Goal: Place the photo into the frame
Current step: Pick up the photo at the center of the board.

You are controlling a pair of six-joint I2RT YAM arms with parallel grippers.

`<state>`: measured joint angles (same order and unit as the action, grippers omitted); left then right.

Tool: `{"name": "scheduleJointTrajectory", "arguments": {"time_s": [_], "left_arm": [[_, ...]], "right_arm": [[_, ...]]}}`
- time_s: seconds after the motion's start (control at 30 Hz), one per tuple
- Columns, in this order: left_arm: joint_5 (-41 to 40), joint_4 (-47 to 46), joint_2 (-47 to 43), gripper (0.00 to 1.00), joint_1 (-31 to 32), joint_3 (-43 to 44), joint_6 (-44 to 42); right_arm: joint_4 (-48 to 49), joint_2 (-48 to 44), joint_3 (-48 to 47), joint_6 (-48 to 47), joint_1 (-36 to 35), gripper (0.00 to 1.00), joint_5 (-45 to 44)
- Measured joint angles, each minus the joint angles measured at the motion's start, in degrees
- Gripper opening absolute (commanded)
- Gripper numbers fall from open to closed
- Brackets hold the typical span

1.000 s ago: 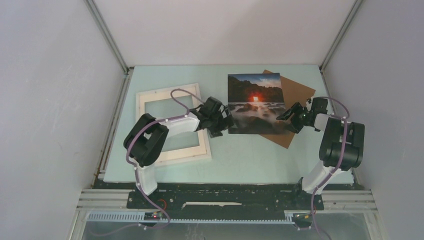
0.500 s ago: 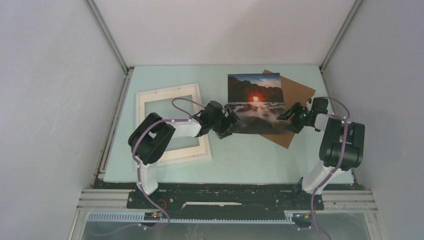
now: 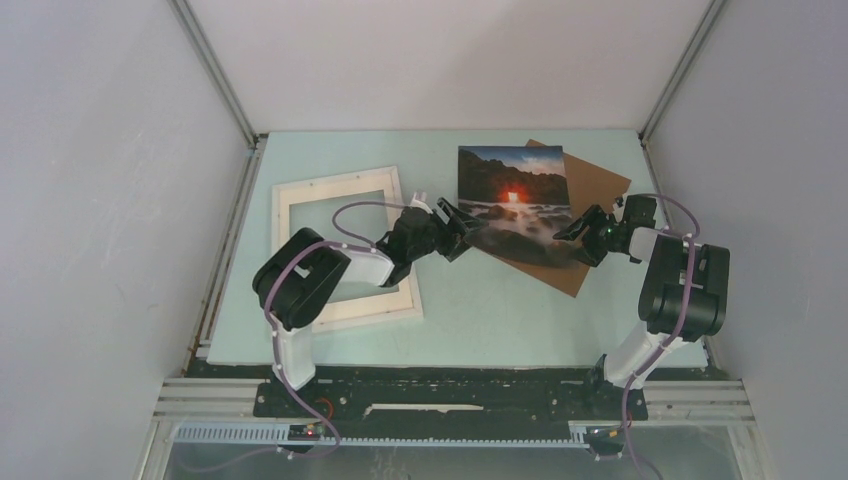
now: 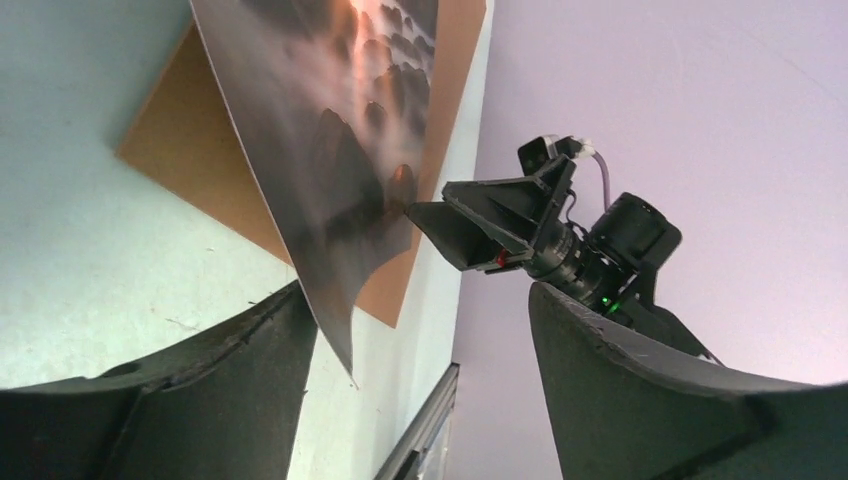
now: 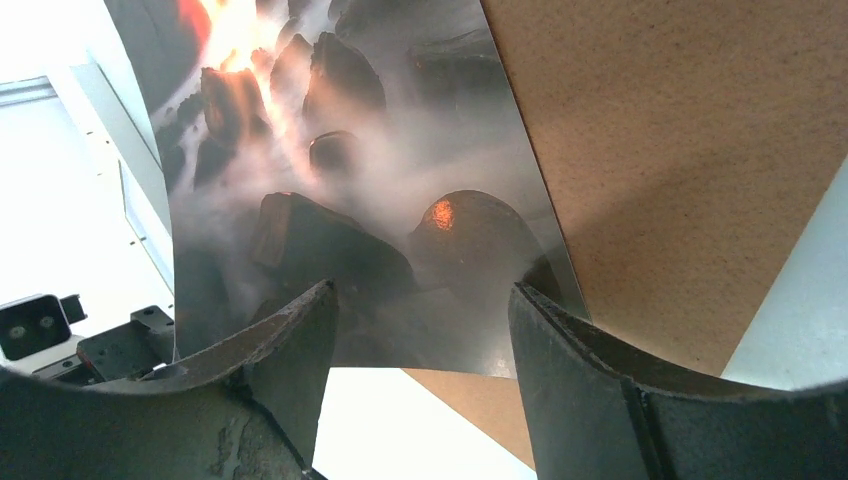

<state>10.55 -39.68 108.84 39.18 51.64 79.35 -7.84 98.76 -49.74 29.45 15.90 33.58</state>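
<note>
Slipping looks likely: the dark sunset-landscape photo (image 3: 515,200), tipped up off the brown backing board (image 3: 597,185), rests unclamped inside the spread left pincer (image 3: 458,228); the right pincer (image 3: 571,236) gapes too, and the thin pale rectangular frame (image 3: 283,240) lies flat to the left.

No text, label, brand or number is readable in any view.

Showing smooth, glossy paper on the photo (image 5: 350,200), catching a soft sheen above the matt, finely grained brown fibreboard of the backing board (image 5: 680,150). Looking like bare, pale wood on the frame (image 3: 335,186), and dull, dark, slightly scuffed plastic on the right gripper (image 5: 420,288) fingers (image 5: 620,400).
</note>
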Motion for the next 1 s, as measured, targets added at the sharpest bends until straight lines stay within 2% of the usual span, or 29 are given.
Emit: {"name": "scheduleJointTrajectory", "arguments": {"time_s": [0.1,0.3,0.37,0.47,0.53,0.73,0.8,1.0], "left_arm": [[-0.98,1.88,0.61,0.69,-0.11,0.74,0.02],[-3.28,16.0,1.27,0.53,-0.11,7.34,-3.82],[-3.98,18.34,1.49,0.45,-0.2,8.81,-4.94],[-4.7,22.18,2.38,0.27,-0.48,10.97,-6.91],[-4.92,25.33,3.52,0.19,-0.72,13.14,-8.44],[-6.27,35.01,5.16,0.06,-1.55,18.58,-14.36],[-8.0,41.27,5.14,0.0,-1.77,21.64,-18.21],[-12.2,59.8,2.75,0.0,-2.1,34.45,-31.17]], "right_arm": [[-0.02,0.0,0.0,-0.02,-0.2,0.71,-0.11],[-0.02,0.0,0.0,-0.02,-0.22,0.71,-0.11],[-0.02,-0.02,0.0,-0.02,-0.28,0.71,-0.11],[-0.09,-0.22,0.0,-0.02,-0.57,0.71,-0.39],[-0.26,-0.48,0.0,-0.15,-0.94,0.71,-1.05],[-3.21,-3.13,0.07,-1.03,-2.14,0.71,-4.15],[-4.35,-5.22,0.09,-1.31,-2.67,0.71,-5.18],[-5.79,-14.34,0.09,-2.32,-4.83,0.71,-7.52]]}}
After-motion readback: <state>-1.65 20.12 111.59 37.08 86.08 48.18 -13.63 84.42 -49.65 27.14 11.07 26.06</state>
